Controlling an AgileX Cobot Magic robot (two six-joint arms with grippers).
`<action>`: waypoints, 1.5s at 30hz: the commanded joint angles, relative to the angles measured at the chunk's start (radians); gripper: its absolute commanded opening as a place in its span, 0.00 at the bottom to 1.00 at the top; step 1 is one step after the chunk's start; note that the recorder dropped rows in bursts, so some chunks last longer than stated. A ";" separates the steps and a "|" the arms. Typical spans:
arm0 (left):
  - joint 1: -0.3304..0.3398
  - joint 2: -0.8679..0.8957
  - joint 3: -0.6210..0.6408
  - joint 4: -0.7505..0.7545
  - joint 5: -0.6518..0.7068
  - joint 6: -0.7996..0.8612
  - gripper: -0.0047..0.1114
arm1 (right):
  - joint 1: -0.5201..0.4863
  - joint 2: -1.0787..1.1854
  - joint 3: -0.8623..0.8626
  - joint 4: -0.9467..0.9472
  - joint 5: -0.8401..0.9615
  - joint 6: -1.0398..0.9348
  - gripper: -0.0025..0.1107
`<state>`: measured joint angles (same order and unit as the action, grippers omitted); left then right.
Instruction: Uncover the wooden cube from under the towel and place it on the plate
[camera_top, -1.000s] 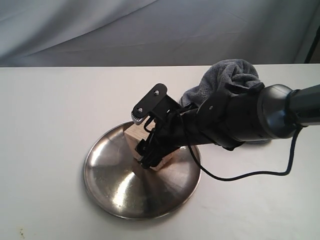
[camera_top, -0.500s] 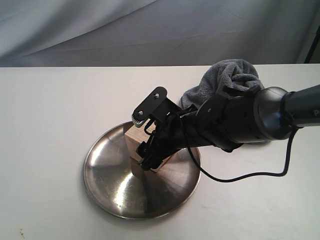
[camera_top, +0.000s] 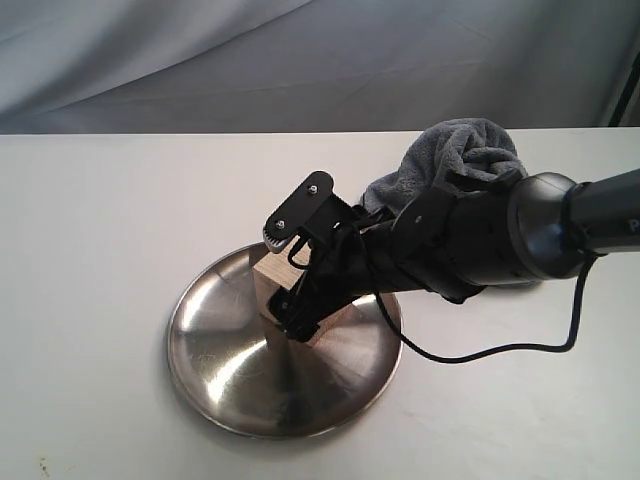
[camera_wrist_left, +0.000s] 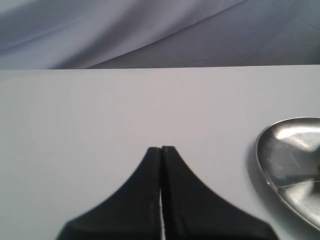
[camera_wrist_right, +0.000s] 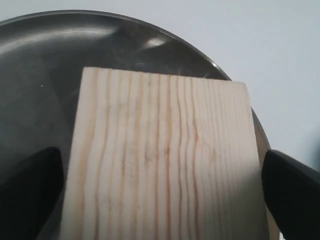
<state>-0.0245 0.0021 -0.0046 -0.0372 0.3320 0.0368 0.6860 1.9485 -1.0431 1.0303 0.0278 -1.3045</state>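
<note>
Round, shiny stainless-steel plate (camera_top: 230, 380) sits on white tabletop (camera_top: 100, 220). Pale wooden cube (camera_top: 266, 278) with visible grain rests on plate's far half. Right claw (camera_top: 282, 280) released, black fingers straddling cube. Left claw (camera_wrist_left: 161, 152) clenched, fingers pressed together, over tabletop beside plate. Fluffy dark blue-grey towel (camera_top: 465, 150) bunched behind plate, partly hidden by right arm.

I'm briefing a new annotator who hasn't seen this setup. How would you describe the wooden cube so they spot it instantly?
On the white table lies a round shiny steel plate; look at its far side, under the black arm. The wooden cube sits there, the only pale, grained, square-edged thing, unlike the fluffy grey towel behind.
</note>
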 joint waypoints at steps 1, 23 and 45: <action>0.001 -0.002 0.005 -0.005 -0.013 -0.002 0.04 | 0.002 -0.007 -0.007 -0.003 0.007 -0.008 0.95; 0.001 -0.002 0.005 -0.005 -0.013 0.000 0.04 | 0.002 -0.427 -0.007 -0.045 -0.069 -0.008 0.87; 0.001 -0.002 0.005 -0.005 -0.013 0.000 0.04 | -0.002 -0.939 0.313 0.353 -0.612 -0.287 0.36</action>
<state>-0.0245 0.0021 -0.0046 -0.0372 0.3320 0.0368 0.6860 1.0737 -0.7836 1.2461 -0.5339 -1.5103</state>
